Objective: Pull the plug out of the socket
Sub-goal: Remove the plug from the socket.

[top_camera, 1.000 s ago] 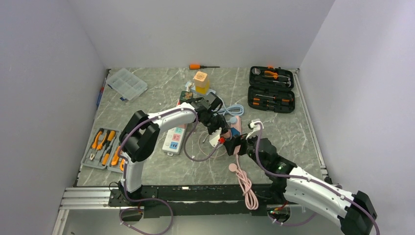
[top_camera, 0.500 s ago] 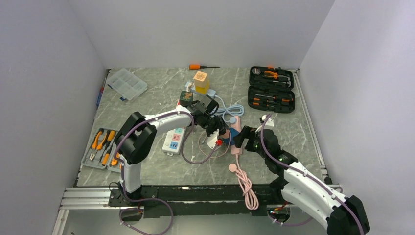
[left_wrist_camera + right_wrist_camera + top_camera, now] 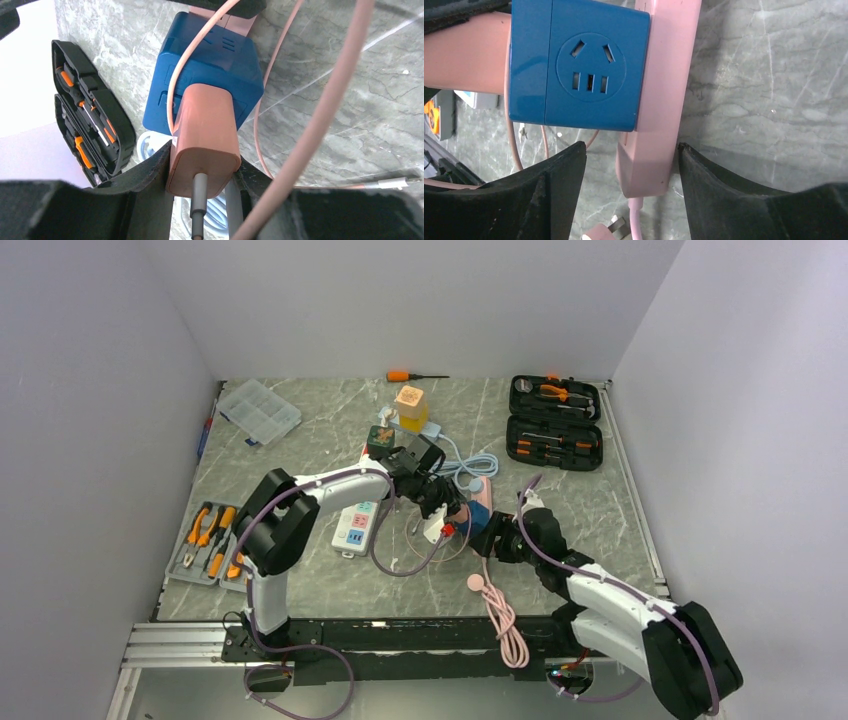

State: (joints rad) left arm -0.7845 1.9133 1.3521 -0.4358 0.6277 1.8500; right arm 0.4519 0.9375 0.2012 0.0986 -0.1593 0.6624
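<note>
A pink plug [image 3: 204, 135] sits in the side of a blue cube socket [image 3: 215, 65], which is plugged into a pink power strip [image 3: 664, 100]. My left gripper [image 3: 202, 175] is shut on the pink plug, one finger on each side. My right gripper [image 3: 631, 170] is open, its fingers either side of the near end of the pink strip without touching it. The blue cube [image 3: 579, 65] faces the right wrist camera. From above, the cube [image 3: 478, 518] lies between the left gripper [image 3: 447, 510] and the right gripper [image 3: 492, 537].
A thin pink cable [image 3: 320, 110] loops across the marble table. A white power strip [image 3: 357, 523] lies left. An open black tool case [image 3: 555, 423] is at the back right, a pliers tray [image 3: 212, 543] at the left, a clear box [image 3: 259, 410] at the back left.
My right arm has swung in and lowered, so its open fingers now straddle the end of the pink strip. My left gripper has kept its hold on the plug.
</note>
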